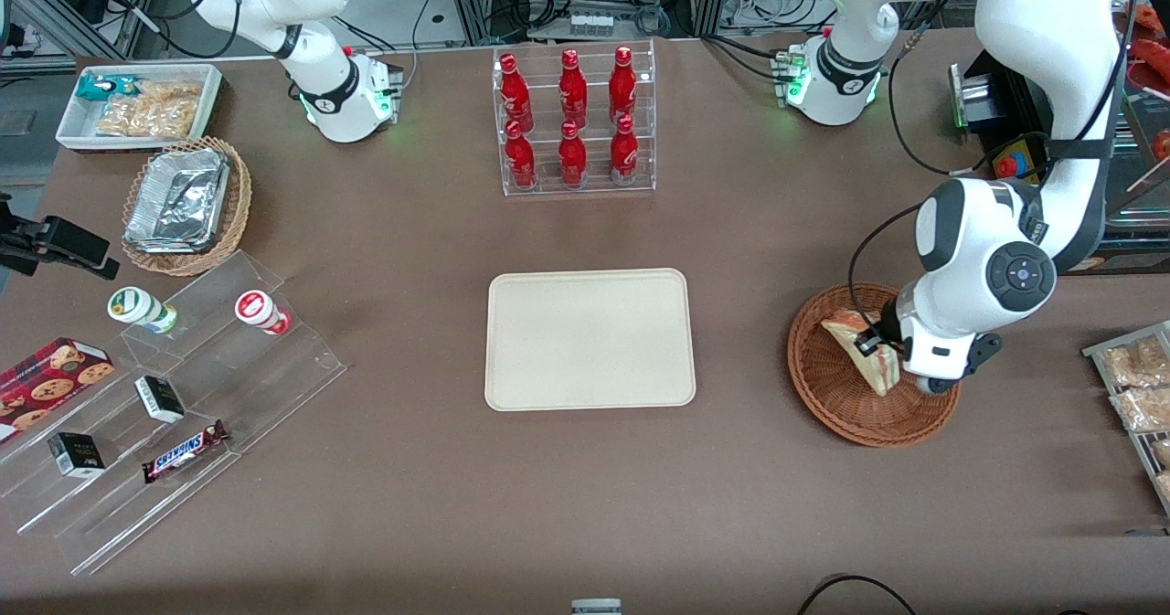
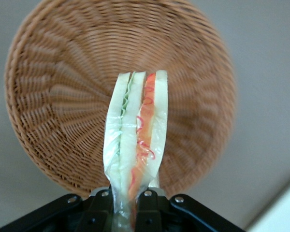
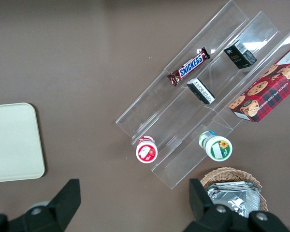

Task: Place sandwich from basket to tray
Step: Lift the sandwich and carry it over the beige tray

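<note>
The sandwich (image 1: pixel 859 350) is a wrapped white-bread wedge with red-orange and green filling. My left gripper (image 1: pixel 885 352) is shut on one end of it and holds it lifted over the reddish-brown wicker basket (image 1: pixel 827 387). In the left wrist view the sandwich (image 2: pixel 135 140) hangs from the shut gripper (image 2: pixel 128 209) above the empty basket (image 2: pixel 53 111). The cream-beige tray (image 1: pixel 590 339) lies flat at the table's middle, toward the parked arm from the basket; a corner of it shows in the left wrist view (image 2: pixel 280 212) and an end in the right wrist view (image 3: pixel 12 142).
A clear rack of red bottles (image 1: pixel 574 120) stands farther from the front camera than the tray. Bagged snacks (image 1: pixel 1133 387) lie at the working arm's end. A clear stepped shelf (image 1: pixel 183 387) with snacks, a foil-filled wicker basket (image 1: pixel 183 204) and a white bin (image 1: pixel 137 103) are at the parked arm's end.
</note>
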Tool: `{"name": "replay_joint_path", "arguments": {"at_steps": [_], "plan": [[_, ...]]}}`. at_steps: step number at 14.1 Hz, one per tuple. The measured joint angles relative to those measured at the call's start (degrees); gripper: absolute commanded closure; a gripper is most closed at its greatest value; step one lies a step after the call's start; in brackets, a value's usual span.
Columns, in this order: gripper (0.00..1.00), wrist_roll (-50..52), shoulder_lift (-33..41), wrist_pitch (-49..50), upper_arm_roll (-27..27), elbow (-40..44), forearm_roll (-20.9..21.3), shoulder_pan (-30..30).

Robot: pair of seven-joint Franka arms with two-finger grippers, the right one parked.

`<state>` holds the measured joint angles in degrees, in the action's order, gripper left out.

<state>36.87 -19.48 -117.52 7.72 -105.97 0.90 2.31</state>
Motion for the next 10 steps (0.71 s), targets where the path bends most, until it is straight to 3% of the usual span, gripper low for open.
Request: {"name": "replay_joint_path", "arguments": {"at_steps": [5, 10], "plan": [[0.99, -8.9, -6.5, 4.6, 0.5, 9.8, -0.1, 7.8], [1.0, -1.8, -12.4, 4.5, 1.0, 16.2, -1.5, 18.3]]}}
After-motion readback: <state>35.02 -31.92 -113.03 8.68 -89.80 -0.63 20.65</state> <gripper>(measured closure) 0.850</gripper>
